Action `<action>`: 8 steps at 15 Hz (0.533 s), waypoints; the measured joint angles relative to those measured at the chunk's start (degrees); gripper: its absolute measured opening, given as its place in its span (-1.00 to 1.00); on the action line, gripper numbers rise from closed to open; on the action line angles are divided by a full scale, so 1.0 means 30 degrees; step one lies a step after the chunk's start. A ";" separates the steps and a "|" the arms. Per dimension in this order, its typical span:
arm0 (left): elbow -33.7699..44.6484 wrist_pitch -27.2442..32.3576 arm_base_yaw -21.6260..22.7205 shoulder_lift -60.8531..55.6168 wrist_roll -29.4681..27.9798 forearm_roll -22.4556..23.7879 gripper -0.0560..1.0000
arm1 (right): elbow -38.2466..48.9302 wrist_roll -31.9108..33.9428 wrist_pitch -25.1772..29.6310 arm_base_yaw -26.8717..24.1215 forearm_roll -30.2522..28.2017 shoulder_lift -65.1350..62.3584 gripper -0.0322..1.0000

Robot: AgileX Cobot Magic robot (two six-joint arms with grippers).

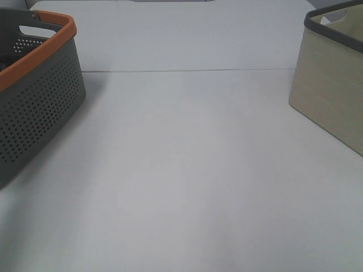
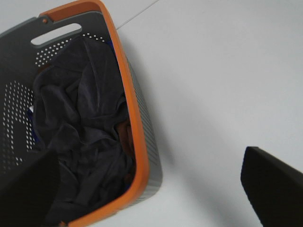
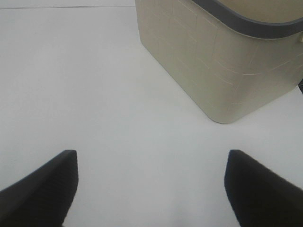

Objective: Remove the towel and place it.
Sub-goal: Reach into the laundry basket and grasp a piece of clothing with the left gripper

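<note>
Here the towel lies crumpled inside the orange-rimmed grey basket.

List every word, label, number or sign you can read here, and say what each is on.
None: no text can be read on the grey basket, the beige bin, the dark towel inside the basket, or the white table.

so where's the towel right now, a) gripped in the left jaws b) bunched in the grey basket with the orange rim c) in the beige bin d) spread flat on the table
b, the left wrist view shows the dark towel crumpled inside the grey basket, below its orange rim.
</note>
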 joint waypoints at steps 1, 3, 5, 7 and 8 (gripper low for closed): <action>-0.1451 0.0306 0.0000 0.1872 0.1413 0.0000 0.97 | 0.0000 0.0000 0.0000 0.0000 0.0000 0.0000 0.52; -0.4412 0.0993 0.0000 0.5061 0.4603 0.0000 0.97 | 0.0000 0.0000 0.0000 0.0000 0.0000 0.0000 0.52; -0.6035 0.1509 0.0000 0.6895 0.7277 0.0038 0.97 | 0.0000 0.0000 0.0000 0.0000 0.0000 0.0000 0.52; -0.7296 0.1623 0.0019 0.8804 1.0447 0.0840 0.97 | 0.0000 0.0000 0.0000 0.0000 0.0000 0.0000 0.52; -0.7448 0.1566 0.0306 0.9511 1.1555 0.1490 0.97 | 0.0000 0.0000 0.0000 0.0000 0.0000 0.0000 0.52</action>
